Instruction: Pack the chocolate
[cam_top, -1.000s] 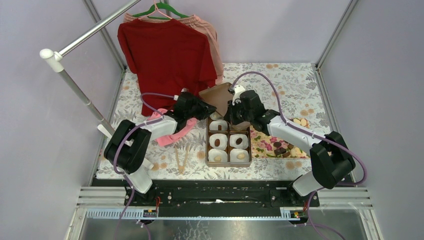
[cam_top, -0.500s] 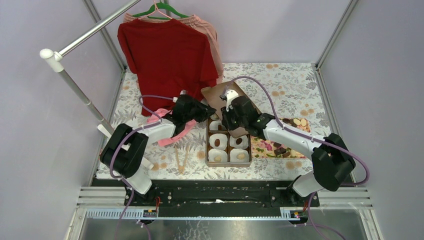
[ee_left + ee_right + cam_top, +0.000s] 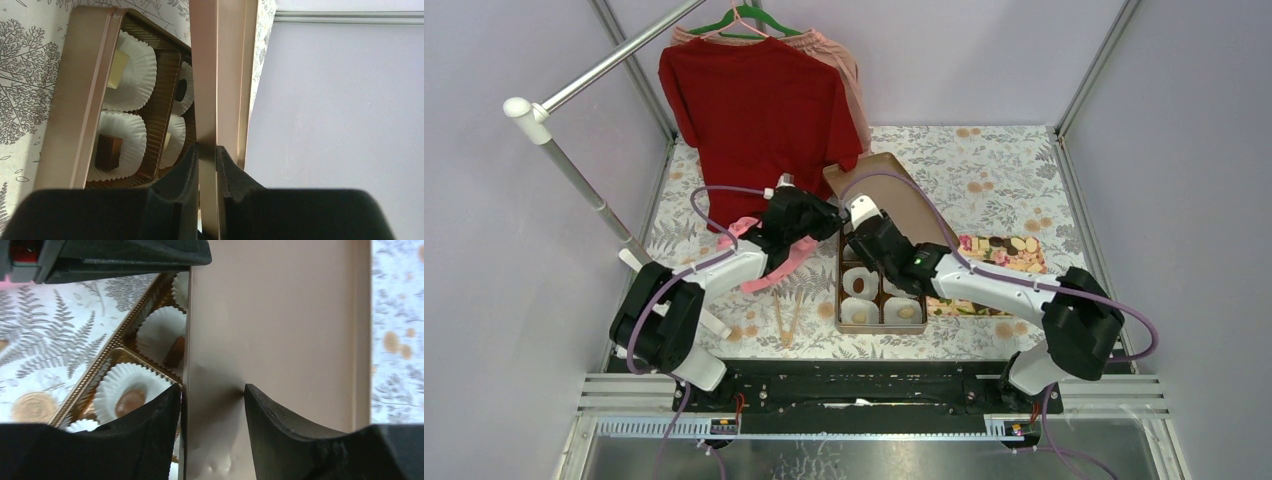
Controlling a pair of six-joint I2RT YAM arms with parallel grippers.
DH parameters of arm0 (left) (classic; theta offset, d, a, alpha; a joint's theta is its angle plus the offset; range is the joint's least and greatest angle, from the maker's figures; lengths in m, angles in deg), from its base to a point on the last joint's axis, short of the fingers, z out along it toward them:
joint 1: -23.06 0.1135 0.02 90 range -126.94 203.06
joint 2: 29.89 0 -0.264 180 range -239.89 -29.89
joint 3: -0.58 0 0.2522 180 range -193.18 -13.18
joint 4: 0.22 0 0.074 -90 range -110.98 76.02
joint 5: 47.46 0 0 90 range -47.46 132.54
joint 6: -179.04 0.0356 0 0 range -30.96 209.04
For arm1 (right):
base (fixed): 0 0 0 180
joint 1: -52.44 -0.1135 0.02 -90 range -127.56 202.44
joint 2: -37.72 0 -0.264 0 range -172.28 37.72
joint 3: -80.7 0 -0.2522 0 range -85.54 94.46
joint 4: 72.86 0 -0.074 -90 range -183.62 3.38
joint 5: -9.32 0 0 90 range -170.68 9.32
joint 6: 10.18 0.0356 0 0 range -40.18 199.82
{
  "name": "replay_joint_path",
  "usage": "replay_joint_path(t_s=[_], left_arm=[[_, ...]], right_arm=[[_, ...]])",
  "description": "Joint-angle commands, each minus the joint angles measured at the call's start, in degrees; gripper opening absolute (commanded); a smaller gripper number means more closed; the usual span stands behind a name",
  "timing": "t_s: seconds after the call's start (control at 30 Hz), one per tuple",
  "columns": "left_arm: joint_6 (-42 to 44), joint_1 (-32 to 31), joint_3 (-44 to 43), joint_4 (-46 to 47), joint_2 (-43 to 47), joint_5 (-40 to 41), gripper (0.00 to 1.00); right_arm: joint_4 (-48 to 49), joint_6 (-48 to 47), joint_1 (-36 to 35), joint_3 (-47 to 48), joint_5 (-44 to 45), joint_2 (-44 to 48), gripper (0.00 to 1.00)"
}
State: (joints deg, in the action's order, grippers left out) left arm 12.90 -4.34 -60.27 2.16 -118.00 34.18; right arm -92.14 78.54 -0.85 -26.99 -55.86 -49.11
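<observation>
- Chocolate (image 3: 107, 151): pieces sit one per paper cup (image 3: 131, 75) in the gold box (image 3: 839, 295). More lie loose on the flowered tray (image 3: 954, 307), just right of the box.
- The left wrist view gives you what the top view hides. The left gripper (image 3: 207, 150) is pinched tight on the thin rim of the lid (image 3: 902, 190), which stands edge-on over the box.
- In the right wrist view the right gripper (image 3: 212, 390) straddles the lid's wall, its fingers opening, no longer clamped.
- Only the top view shows you that the lid tilts up and away behind the box. Both grippers crowd its near edge, and the right arm reaches across the box's right side.
- Room: the red shirt (image 3: 759, 110) hangs just beside the lid's far left corner. The pink cloth (image 3: 774, 262) lies under the left arm. You have open table (image 3: 1014, 170) to the far right.
</observation>
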Motion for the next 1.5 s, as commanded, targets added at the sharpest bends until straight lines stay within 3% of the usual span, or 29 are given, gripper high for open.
replay_joint_path(t_s=[0.0, 0.2, 0.37, 0.6, 0.73, 0.83, 1.3, 1.47], left_arm=[[0.5, -0.5, -0.5, 3.2, 3.3, 1.5, 0.06], [0.2, -0.8, -0.4, 2.5, 4.7, 1.9, 0.07], [0.3, -0.8, -0.3, 1.6, 6.2, 2.0, 0.08], [2.1, -0.7, -0.7, -1.0, 9.5, 4.1, 0.18], [4.7, -0.4, -2.8, -4.3, 12.4, 5.6, 0.29], [6.9, 0.2, -4.2, -6.8, 15.0, 7.1, 0.38], [18.7, 5.6, -4.8, -15.8, 26.7, 11.5, 0.86], [21.5, 6.0, -0.7, -14.8, 29.4, 9.6, 0.91]], right_arm=[[0.6, -5.9, -3.2, 3.2, 15.8, -2.4, 0.57], [3.1, -11.3, -7.2, 4.0, 26.3, -5.8, 0.57], [4.8, -15.0, -9.1, 5.1, 32.3, -8.0, 0.50], [1.5, -15.4, -10.1, 8.0, 32.6, -6.3, 0.24], [-1.5, -15.1, -10.4, 10.4, 30.5, -3.5, 0.13], [-3.4, -14.3, -10.4, 12.3, 28.3, -0.6, 0.00], [-7.1, -5.5, -9.5, 15.7, 13.1, 9.0, 0.00], [-6.2, 1.8, -8.4, 14.2, 7.6, 11.8, 0.00]])
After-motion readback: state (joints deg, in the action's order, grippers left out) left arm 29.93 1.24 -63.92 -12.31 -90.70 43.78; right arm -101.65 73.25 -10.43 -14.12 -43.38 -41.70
